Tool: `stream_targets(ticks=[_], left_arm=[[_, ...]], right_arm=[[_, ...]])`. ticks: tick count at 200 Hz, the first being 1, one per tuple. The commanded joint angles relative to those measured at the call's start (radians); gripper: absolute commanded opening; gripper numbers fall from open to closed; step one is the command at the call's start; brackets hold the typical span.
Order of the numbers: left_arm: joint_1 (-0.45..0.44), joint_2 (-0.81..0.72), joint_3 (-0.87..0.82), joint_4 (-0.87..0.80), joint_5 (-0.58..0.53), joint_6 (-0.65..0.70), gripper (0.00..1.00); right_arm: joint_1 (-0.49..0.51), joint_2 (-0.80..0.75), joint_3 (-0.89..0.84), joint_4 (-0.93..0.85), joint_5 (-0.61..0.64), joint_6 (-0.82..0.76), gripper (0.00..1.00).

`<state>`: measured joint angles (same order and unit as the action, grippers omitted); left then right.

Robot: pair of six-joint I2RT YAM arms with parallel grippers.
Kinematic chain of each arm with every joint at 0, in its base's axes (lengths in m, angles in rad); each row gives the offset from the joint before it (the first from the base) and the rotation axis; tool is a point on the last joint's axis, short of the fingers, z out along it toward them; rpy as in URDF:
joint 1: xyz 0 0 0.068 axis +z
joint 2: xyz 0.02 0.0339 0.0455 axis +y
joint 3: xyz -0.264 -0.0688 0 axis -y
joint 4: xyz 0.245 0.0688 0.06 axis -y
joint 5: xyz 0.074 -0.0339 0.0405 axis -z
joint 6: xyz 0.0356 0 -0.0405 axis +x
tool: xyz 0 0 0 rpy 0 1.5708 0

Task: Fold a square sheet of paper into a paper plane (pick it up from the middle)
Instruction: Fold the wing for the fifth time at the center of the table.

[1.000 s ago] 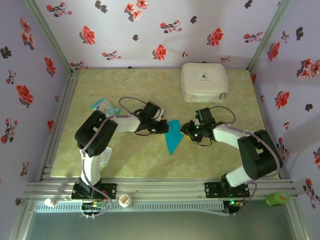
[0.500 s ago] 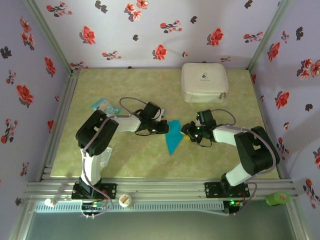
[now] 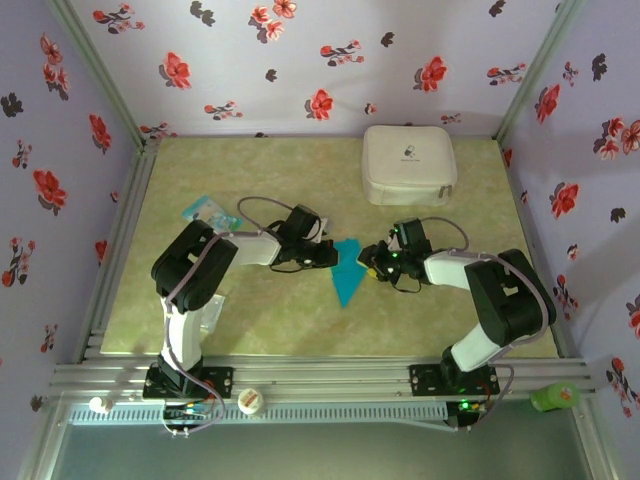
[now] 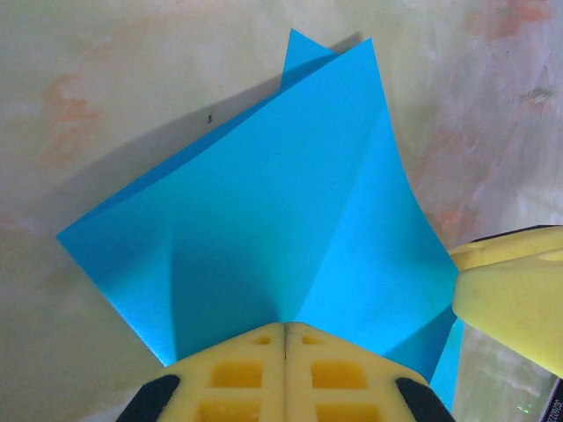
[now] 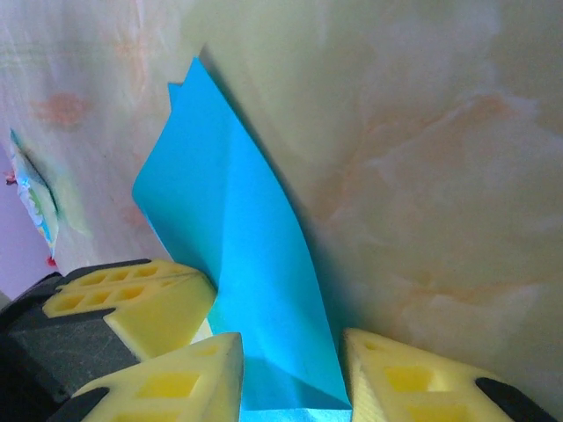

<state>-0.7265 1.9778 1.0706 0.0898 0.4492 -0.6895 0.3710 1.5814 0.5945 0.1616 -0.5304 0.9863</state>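
Top view, paper: the folded square sheet of paper (image 3: 346, 272) lies mid-tabletop (image 3: 250, 320), its point toward the near edge, well apart from the white case (image 3: 408, 165) at the far edge.
Top view, grippers: the left gripper (image 3: 326, 258) and right gripper (image 3: 371, 263) meet the sheet's wide far end from opposite sides.
Left wrist, grip: the left gripper (image 4: 286, 356) has its jaws closed tight, seemingly pinching a raised fold; the flap bows upward.
Left wrist, risk: a pull here probably drags the whole sheet rather than creasing it.
Right wrist, grip: the right gripper (image 5: 290, 369) has its jaws partly apart, astride the sheet's edge and not clamped.
Right wrist, risk: closing off-line likely crumples the flap or skews the crease, and the crowded grippers could collide.
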Motion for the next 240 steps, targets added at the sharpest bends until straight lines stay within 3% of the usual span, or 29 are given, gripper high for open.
stream_targets(ticks=[1,93,148,190,218,240], left_arm=[[0.001,0.011,-0.023,-0.028,-0.013,-0.003,0.02],[0.001,0.003,-0.032,-0.027,-0.017,0.002,0.01],[0.001,-0.001,-0.028,-0.025,-0.017,0.000,0.01],[0.000,-0.030,-0.029,-0.021,-0.020,0.002,0.03],[0.001,-0.094,-0.048,0.005,-0.029,-0.010,0.18],[0.002,-0.130,-0.050,-0.008,-0.051,-0.048,0.20]], right_arm=[[-0.007,0.016,0.017,0.035,-0.074,-0.064,0.32],[-0.046,0.108,0.135,-0.117,-0.163,-0.282,0.30],[-0.063,0.154,0.169,-0.175,-0.201,-0.353,0.21],[-0.067,0.150,0.169,-0.181,-0.200,-0.357,0.12],[-0.067,0.122,0.139,-0.118,-0.189,-0.280,0.05],[-0.066,0.100,0.096,-0.043,-0.152,-0.163,0.04]])
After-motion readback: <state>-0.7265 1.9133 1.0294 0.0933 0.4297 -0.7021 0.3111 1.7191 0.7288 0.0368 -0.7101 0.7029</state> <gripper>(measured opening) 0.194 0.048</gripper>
